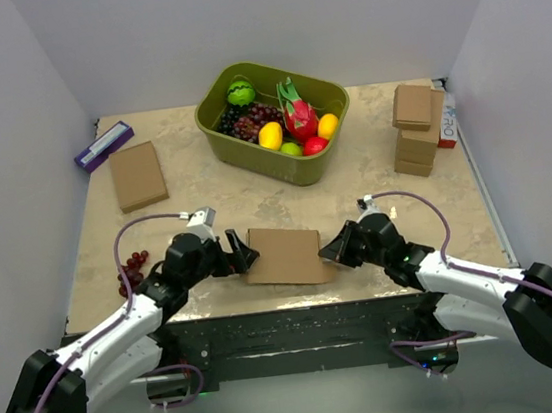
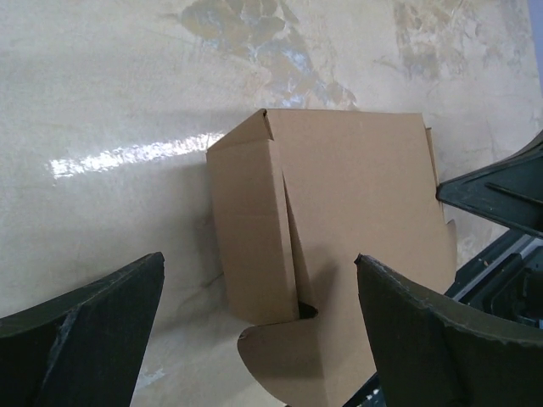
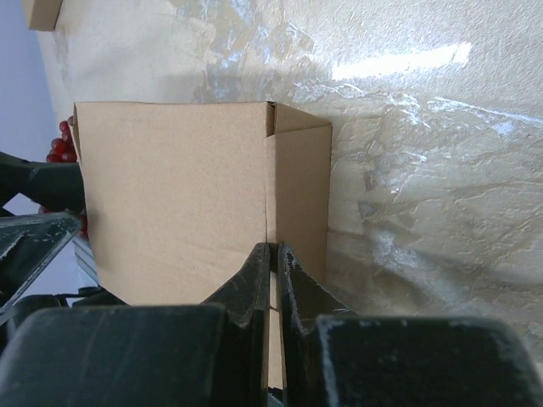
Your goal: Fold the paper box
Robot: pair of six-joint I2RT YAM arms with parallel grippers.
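Cardboard at the near edge: your plain brown, die-cut paper box [image 1: 284,256] lies on the marbled beige bench [image 1: 370,155], between both arms. Your left pincer [image 1: 242,254] stands wide open just beside its left end. Your right pincer [image 3: 273,250] is pinched tight on the thin right wall.

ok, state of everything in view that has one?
paper box: formed, lid down, one rounded tab sticking out untucked
left gripper: fingers open, off the box
right gripper: fingers shut on the box's side wall
green basket: upright, full of fruit
small boxes: closed, stacked
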